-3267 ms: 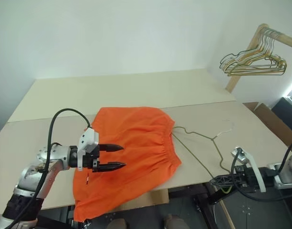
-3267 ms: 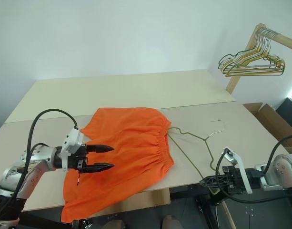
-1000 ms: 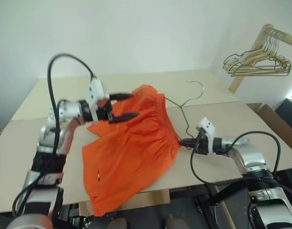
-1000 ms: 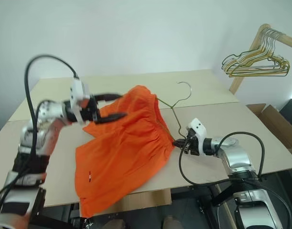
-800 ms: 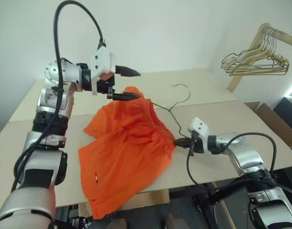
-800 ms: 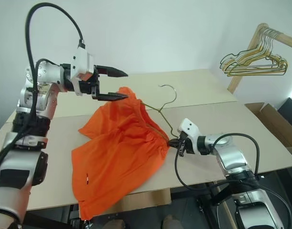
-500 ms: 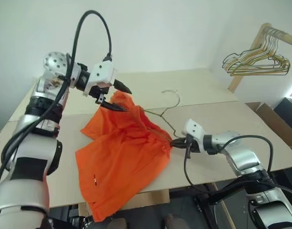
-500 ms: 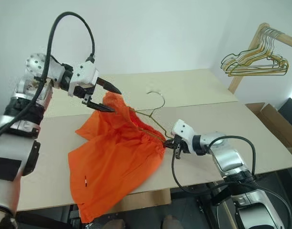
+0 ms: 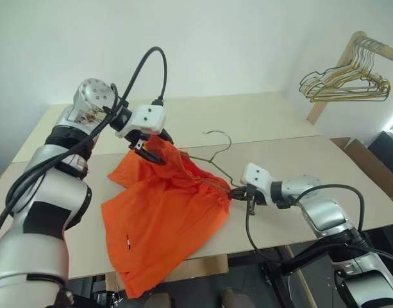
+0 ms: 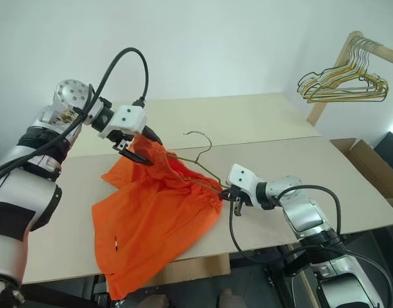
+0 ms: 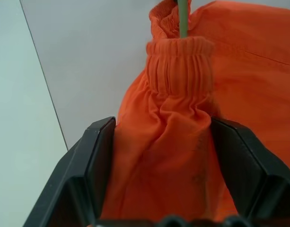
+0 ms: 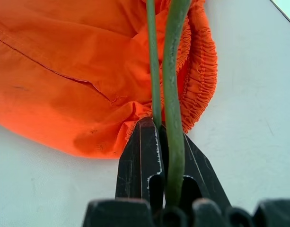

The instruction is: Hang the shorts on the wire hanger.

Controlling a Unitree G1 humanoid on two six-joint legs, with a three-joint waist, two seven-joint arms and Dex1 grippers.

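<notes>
The orange shorts (image 9: 164,205) lie on the table (image 9: 311,160), with one end of the gathered waistband raised. The olive wire hanger (image 9: 202,160) runs into that waistband and its hook stands up in the air. My right gripper (image 9: 234,192) is shut on the hanger's wire at the shorts' right edge; the right wrist view shows the wire (image 12: 175,47) clamped between the fingers. My left gripper (image 9: 154,146) is open at the raised end. In the left wrist view the bunched fabric (image 11: 182,142) fills the gap between its fingers, and the wire (image 11: 182,19) pokes out beyond the waistband.
A wooden rack with bunched gold and dark wire hangers (image 9: 347,80) stands at the back right. A cardboard box (image 9: 363,160) sits beyond the table's right edge. One leg of the shorts hangs over the table's front edge (image 9: 129,282).
My left gripper swung down from above onto the raised waistband and now straddles it. The right gripper shifted a little left with the hanger, whose hook came left and lower.
</notes>
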